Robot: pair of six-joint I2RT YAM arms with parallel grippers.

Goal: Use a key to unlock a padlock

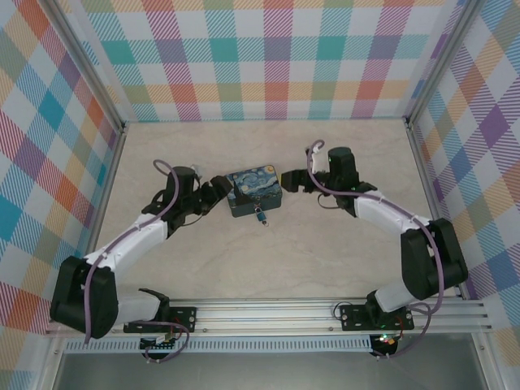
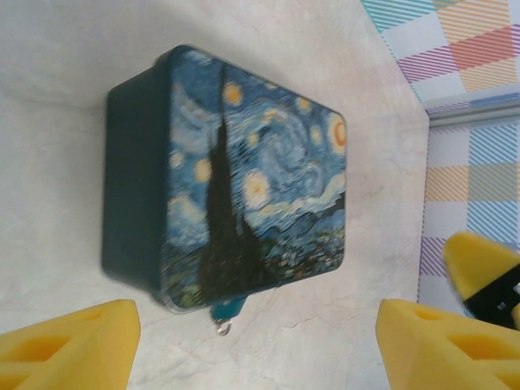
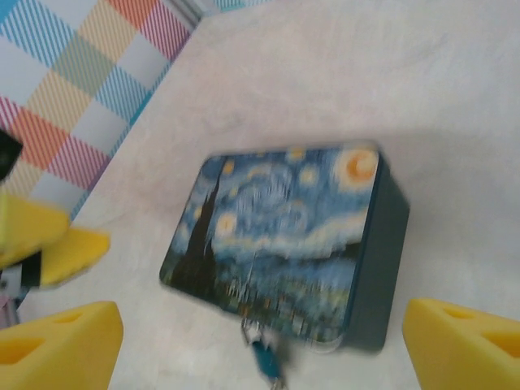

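Starry-night tin (image 1: 253,189) on marbled tabletop (image 1: 325,260), plaid walls (image 1: 276,57) around

The pale, marble-veined tabletop (image 1: 268,268) carries a rectangular tin box (image 1: 253,189) near the centre of the top view. The tin sits flat, lid up (a swirling night sky in blue and yellow). A tiny blue padlock (image 1: 261,218) hangs from the clasp on the tin's front side.

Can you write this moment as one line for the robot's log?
left gripper: open, left of tin | right gripper: open, right of tin | padlock: at tin's near edge, untouched
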